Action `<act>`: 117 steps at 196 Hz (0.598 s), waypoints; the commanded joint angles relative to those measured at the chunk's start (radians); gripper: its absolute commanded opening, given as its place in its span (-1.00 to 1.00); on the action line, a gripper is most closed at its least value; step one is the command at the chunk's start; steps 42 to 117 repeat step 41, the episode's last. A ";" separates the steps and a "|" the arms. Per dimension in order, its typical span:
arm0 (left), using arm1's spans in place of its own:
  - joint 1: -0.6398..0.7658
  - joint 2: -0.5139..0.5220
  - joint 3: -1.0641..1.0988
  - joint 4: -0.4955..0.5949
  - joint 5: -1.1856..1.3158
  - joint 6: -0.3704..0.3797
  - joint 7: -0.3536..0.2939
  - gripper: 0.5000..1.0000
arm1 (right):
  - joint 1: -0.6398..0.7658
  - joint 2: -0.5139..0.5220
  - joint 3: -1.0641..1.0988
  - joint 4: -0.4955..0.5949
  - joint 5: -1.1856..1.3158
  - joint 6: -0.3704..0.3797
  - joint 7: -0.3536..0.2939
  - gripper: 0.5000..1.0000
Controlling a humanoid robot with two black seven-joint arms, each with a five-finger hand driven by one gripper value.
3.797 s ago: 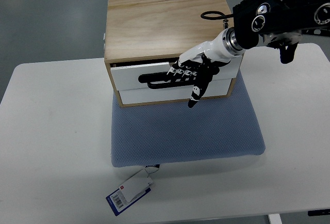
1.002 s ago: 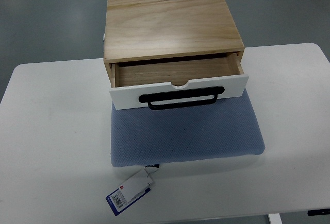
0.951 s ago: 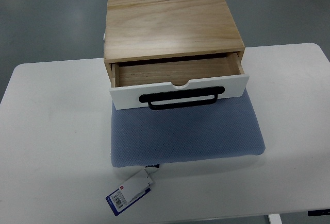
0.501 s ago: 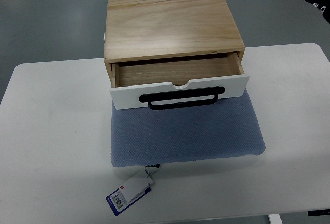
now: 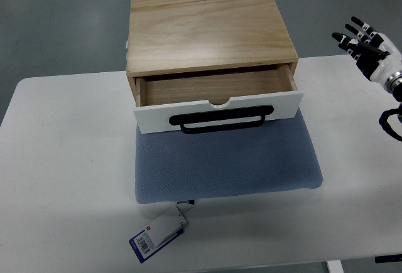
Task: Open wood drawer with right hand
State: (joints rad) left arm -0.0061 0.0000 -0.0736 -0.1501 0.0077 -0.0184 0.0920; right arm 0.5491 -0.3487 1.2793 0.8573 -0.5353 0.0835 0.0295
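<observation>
A wooden box (image 5: 207,28) stands at the back of the white table (image 5: 63,179). Its upper drawer (image 5: 217,107) has a white front and a black handle (image 5: 221,121). The drawer is pulled out toward me and its inside is empty wood. My right hand (image 5: 367,47) is at the right edge, well to the right of the box. Its fingers are spread and hold nothing. The left arm is out of view.
A blue-grey pad (image 5: 226,163) lies under the front of the box. A white and blue tag (image 5: 157,234) lies by the pad's front left corner. Grey floor surrounds the table.
The drawer went from nearly shut with my right hand on its handle to pulled out. The hand left the view, then came back in at the right edge.
</observation>
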 commanded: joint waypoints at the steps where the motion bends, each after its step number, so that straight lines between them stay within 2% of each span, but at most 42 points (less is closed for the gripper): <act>1: 0.000 0.000 0.000 0.000 0.000 0.000 0.000 1.00 | -0.008 0.022 0.011 -0.027 0.003 -0.004 0.006 0.73; 117: 0.000 0.000 0.000 0.000 0.000 0.000 0.000 1.00 | -0.011 0.045 0.009 -0.050 0.006 -0.002 0.009 0.73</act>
